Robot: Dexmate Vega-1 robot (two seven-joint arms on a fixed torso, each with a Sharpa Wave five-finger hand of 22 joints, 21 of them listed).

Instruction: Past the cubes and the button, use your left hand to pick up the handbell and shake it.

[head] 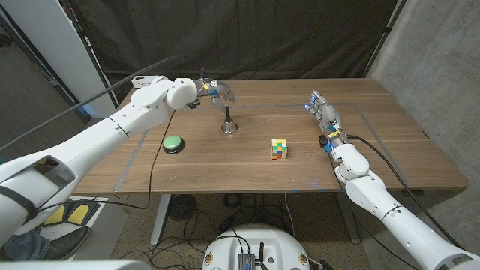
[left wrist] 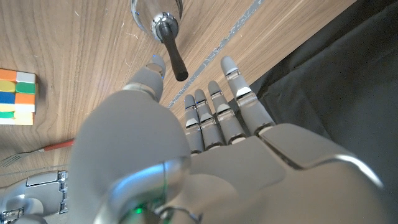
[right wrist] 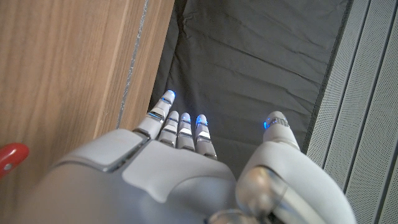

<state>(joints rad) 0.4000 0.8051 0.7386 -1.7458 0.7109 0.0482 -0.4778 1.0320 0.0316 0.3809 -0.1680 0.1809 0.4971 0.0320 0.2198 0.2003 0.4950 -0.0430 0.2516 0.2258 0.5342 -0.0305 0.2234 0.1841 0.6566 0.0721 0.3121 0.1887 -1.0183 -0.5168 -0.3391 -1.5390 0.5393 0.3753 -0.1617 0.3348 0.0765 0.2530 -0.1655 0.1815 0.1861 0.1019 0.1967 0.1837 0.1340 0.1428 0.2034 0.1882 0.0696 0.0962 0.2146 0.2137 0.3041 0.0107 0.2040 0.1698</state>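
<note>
A wooden bench seen from above, with a robot arm reaching in from each side. The handbell stands upright on its metal skirt near the middle of the bench, black handle pointing straight up, which leaves the handle free to be taken from above or from the side. Nothing touches it.

The left hand hangs in the air just behind the handbell and a little to the robot's left of it, holding nothing. Its fingers are straight and apart, reaching past the handle tip, with the thumb off to one side. Judging by this pose, the hand is lining up on the handle before closing round it, so the pick-up is not yet done.

A green button sits on the bench to the robot's left of the handbell, nearer the robot. A colourful stack of cubes sits to the handbell's right, also nearer the robot. Both lie clear of the left arm's reach toward the handbell.

The right hand waits well to the right of the handbell, beyond the cubes, fingers straight and apart, gripping nothing. It seems parked there to keep out of the left arm's way.
</note>
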